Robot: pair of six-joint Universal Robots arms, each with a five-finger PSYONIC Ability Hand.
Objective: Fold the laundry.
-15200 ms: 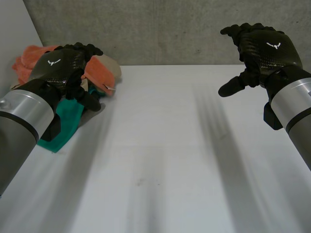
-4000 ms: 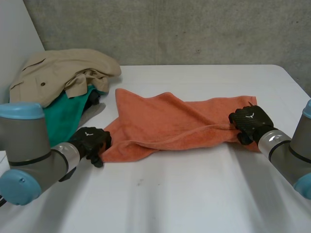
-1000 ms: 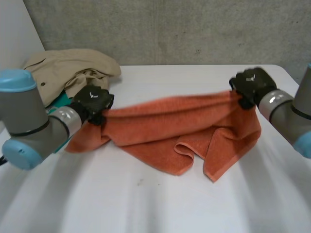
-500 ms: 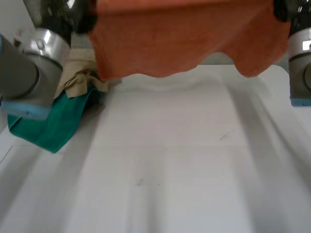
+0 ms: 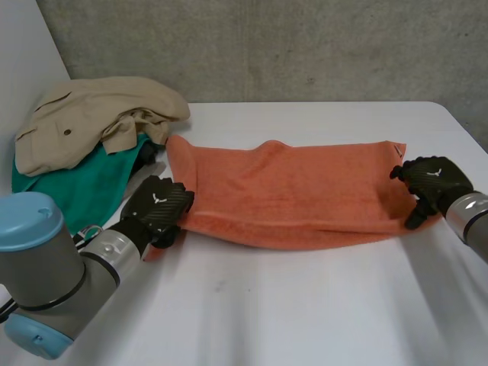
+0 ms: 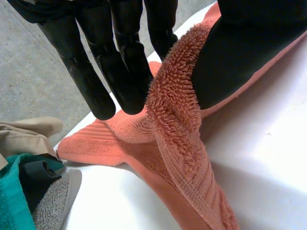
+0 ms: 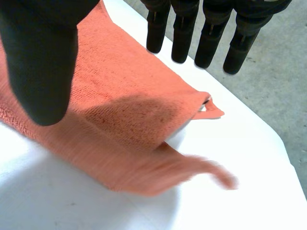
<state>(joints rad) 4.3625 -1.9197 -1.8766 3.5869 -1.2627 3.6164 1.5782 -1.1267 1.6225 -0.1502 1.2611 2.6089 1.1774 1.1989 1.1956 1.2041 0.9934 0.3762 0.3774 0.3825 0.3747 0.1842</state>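
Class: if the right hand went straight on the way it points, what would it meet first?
Probably the orange towel, lying just beyond the right hand; depth is unclear.

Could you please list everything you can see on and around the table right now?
orange towel: one, orange, spread across the middle of the table, between the hands.
beige garment: one, beige, crumpled on top of the pile at the far left.
green cloth: one, green, under the beige garment.
grey cloth: one, grey, beside the green cloth.
table: one, white.
wall: grey concrete, behind the table.
left hand: black, pinching the orange towel's left edge between thumb and fingers.
right hand: black, fingers straight, at the orange towel's right edge.
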